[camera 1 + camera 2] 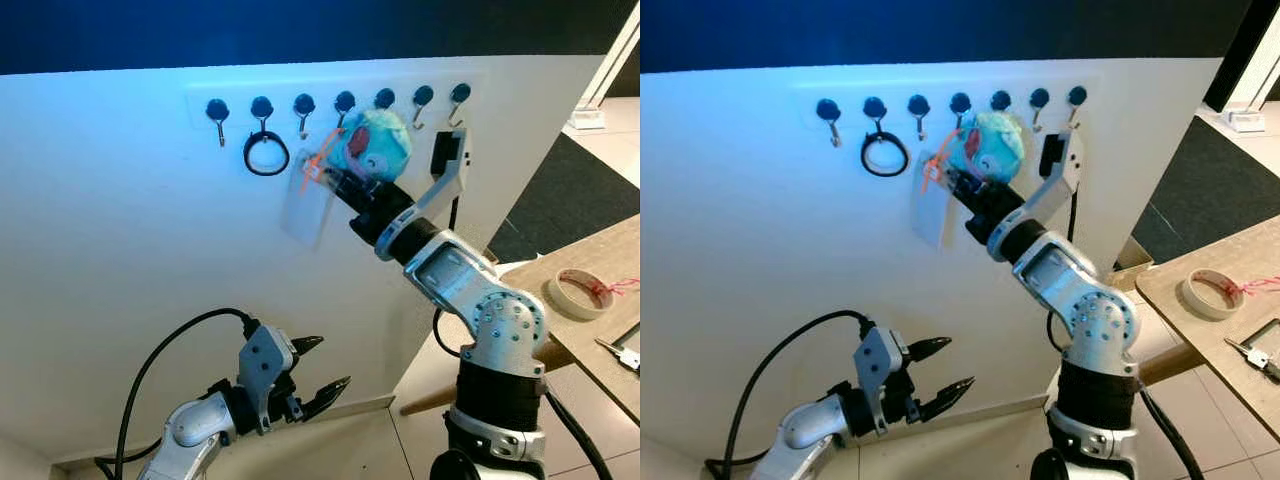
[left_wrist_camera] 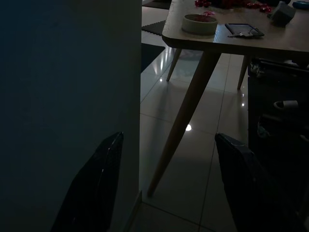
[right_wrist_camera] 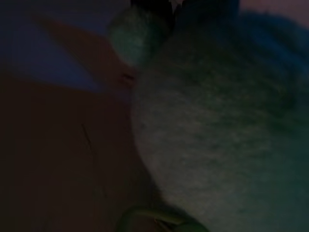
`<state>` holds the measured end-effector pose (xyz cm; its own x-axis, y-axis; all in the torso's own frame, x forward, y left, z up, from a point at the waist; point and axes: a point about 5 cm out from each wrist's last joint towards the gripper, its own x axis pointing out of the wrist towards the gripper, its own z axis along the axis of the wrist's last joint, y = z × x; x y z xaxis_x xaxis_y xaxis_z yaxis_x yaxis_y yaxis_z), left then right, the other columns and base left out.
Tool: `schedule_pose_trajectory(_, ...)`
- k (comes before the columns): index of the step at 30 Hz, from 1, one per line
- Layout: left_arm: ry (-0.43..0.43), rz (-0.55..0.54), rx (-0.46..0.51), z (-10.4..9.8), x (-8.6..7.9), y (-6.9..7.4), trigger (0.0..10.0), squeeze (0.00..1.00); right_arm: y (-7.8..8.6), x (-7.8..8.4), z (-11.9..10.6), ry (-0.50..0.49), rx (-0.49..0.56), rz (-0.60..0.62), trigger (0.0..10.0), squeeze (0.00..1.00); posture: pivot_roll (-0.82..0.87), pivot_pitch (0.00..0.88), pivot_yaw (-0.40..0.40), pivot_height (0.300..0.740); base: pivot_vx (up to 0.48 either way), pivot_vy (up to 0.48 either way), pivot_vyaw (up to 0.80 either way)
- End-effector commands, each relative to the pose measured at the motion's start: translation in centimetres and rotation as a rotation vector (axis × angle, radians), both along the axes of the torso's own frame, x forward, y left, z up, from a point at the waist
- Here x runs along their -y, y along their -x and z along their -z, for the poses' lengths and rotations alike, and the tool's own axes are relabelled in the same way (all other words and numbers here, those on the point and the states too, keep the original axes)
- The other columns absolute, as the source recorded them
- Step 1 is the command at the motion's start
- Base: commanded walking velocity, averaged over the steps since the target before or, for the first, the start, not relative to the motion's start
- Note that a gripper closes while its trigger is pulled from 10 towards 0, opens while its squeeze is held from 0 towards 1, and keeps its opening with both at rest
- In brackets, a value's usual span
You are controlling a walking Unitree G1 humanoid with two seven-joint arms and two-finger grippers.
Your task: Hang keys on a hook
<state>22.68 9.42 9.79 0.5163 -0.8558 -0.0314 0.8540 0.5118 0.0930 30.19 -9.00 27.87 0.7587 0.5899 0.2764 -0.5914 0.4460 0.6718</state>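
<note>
1. Hanging high against the white wall (image 1: 120, 250), the keys' fluffy teal keychain (image 1: 375, 147) sat just below the row of black-knobbed hooks (image 1: 345, 102), between the fourth and fifth knobs from the left, with an orange tag (image 1: 315, 165) and a clear card (image 1: 306, 208) trailing to its left.
2. Behind the keychain the right gripper (image 1: 345, 180) was raised to the hook row on its silver arm; its black fingers showed below the plush, closed on the keychain.
3. In the right wrist view the teal plush (image 3: 217, 121) sat dark and blurred, right up against the camera.
4. A black ring (image 1: 266, 153) hung from the second hook from the left.
5. Low and near, the left gripper (image 1: 320, 370) hung beside the wall with its two black fingers spread apart and nothing between them.
6. To the right a wooden table (image 1: 590, 330) carried a roll of tape (image 1: 577, 292), with a small metal object (image 1: 1252, 356) lying near its edge.
</note>
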Motion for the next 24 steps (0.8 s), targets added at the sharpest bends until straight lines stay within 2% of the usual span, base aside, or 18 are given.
schedule_pose_trajectory(1,-0.008,0.021,-0.01,0.1,-0.1,0.3,10.0,0.0,0.6,0.2,-1.1,-0.03,0.064,-0.035,10.0,0.0,0.04,0.099,-0.027,0.74,0.0,0.0,0.0)
schedule_pose_trajectory(7,-0.008,0.024,-0.013,0.1,0.0,0.4,10.0,0.0,1.0,0.9,-1.2,-0.038,0.087,-0.051,10.0,0.0,0.04,0.098,-0.028,0.74,0.0,0.0,0.0)
schedule_pose_trajectory(14,0.004,0.021,-0.018,0.0,0.0,0.4,10.0,0.0,0.9,2.4,0.2,0.019,0.042,-0.004,10.0,0.0,0.04,0.098,-0.024,0.74,0.0,0.0,0.0)
schedule_pose_trajectory(20,0.099,-0.018,-0.005,-1.3,0.0,-0.2,10.0,0.0,0.7,3.6,0.7,0.027,0.021,0.031,10.0,0.0,0.04,0.1,-0.021,0.74,0.0,0.0,0.0)
schedule_pose_trajectory(24,0.121,-0.024,0.005,-1.8,0.0,-0.5,10.0,0.0,0.6,3.8,0.9,0.028,0.016,0.04,10.0,0.0,0.04,0.1,-0.021,0.74,0.0,0.0,0.0)
